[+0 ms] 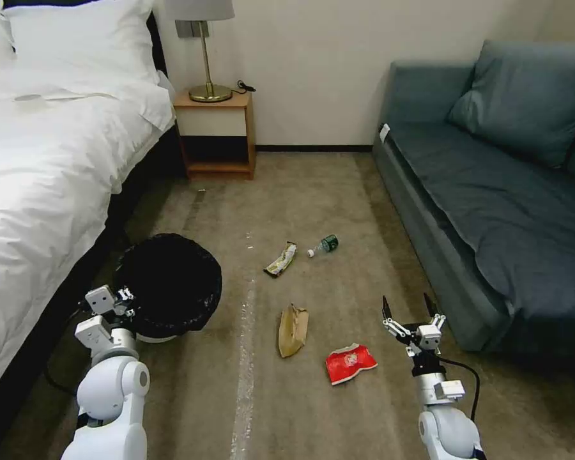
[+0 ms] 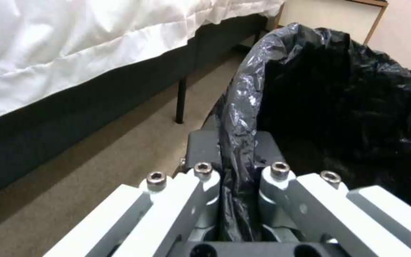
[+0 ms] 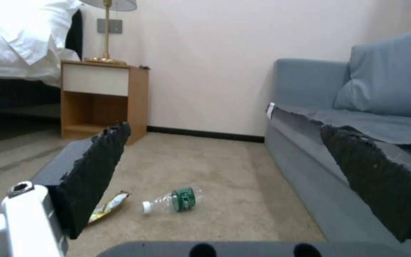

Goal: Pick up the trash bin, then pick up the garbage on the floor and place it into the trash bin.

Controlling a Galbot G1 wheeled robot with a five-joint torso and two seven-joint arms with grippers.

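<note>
Bin gripped; litter on floor.
Left gripper [image 1: 126, 299] clamps the trash bin [image 1: 172, 281] rim, lower left; right gripper [image 1: 410, 313] gapes wide, empty, lower right.

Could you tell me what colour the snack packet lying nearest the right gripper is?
The snack packet is red with white print, clearest in the head view.

Carpet [image 1: 313, 191] — bin [image 1: 172, 281], bottle [image 1: 326, 244], packet [image 1: 349, 363]

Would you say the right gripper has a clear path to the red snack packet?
Probably yes: the right gripper is open above bare carpet, and the red snack packet lies just beside it, nothing between.
</note>
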